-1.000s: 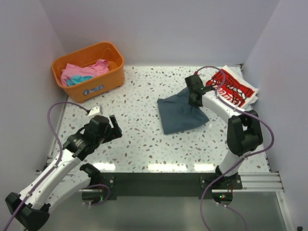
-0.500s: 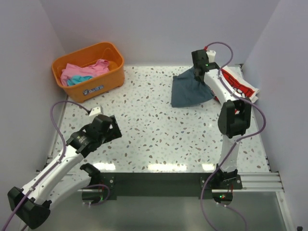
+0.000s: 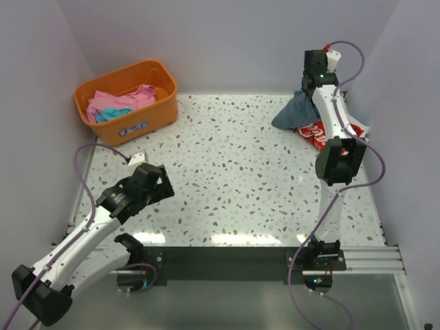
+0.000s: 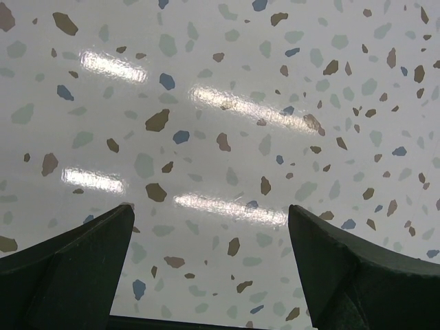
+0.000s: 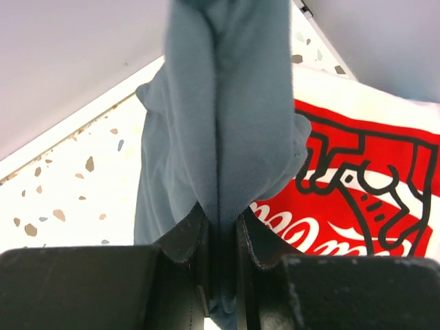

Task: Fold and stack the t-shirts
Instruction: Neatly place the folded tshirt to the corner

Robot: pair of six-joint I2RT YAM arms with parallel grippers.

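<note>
My right gripper (image 3: 309,88) is shut on the folded slate-blue t-shirt (image 3: 294,112), which hangs from it at the table's far right, above the red t-shirt (image 3: 320,130). In the right wrist view the blue cloth (image 5: 220,124) is pinched between the jaws, with the red t-shirt (image 5: 371,192) and its white lettering lying flat below. My left gripper (image 3: 162,184) is open and empty over bare table at the near left, its fingers (image 4: 75,268) wide apart. Pink and turquoise t-shirts (image 3: 122,103) lie bunched in the basket.
An orange plastic basket (image 3: 159,103) stands at the far left corner. White walls close the table on the left, back and right. The speckled tabletop (image 3: 234,172) lies between the arms.
My right gripper has carried the slate-blue t-shirt up and to the far right, from the table's middle right to above the red t-shirt. The left arm has barely moved.
</note>
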